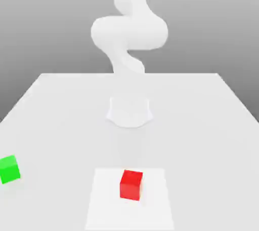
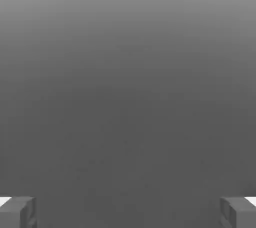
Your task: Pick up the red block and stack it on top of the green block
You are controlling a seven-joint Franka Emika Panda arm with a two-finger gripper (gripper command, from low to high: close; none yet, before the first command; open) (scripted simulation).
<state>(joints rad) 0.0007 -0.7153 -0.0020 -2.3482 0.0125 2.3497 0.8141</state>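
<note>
Gripper (image 2: 128,212) fingers stand spread wide in the hand view, with nothing between them. On the worktop (image 1: 66,123), the red block (image 1: 131,185) rests on a white square panel (image 1: 106,209), near the middle of that panel's width and closer to its far edge than its near edge, turned slightly askew to the panel's sides. The green block (image 1: 9,169) sits directly on the worktop, well apart from the panel, at the exterior view's left and partly cut off there. The white robot arm (image 1: 130,32) rises above the worktop's far edge.
</note>
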